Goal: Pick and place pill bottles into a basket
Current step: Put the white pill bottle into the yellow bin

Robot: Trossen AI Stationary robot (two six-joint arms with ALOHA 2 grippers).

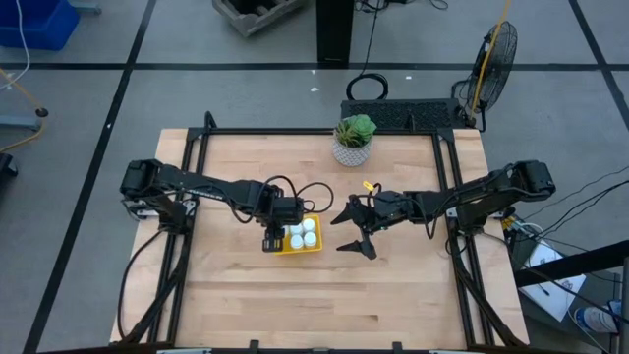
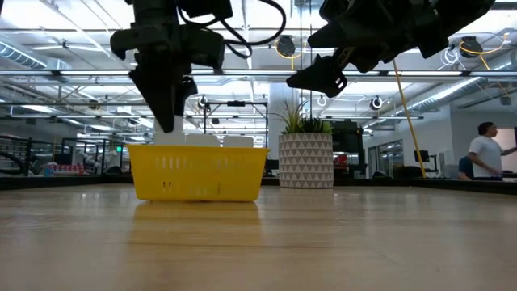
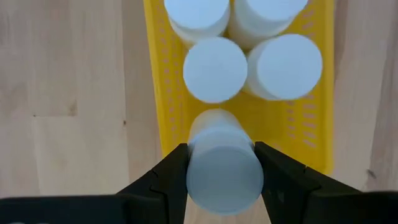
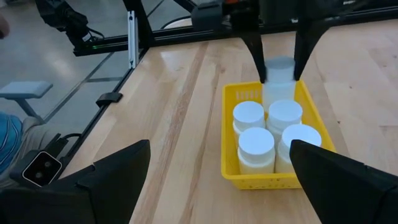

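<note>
The yellow basket sits on the table near its middle, with several white pill bottles standing upright in it. They also show in the right wrist view. My left gripper stands over the basket's left end, shut on one more pill bottle. My right gripper hangs open and empty above the table, just right of the basket. My left gripper pinches the pill bottle by two opposite sides near its top, between its two fingers. The fingers come from above, pointing down. The bottle is upright inside the basket's left end; the other bottles hide its base.
A white patterned pot with a green plant stands at the table's far edge, behind the basket. A black frame rail runs along each side of the table. Bare wood lies toward the near edge. A person is in the room beyond.
</note>
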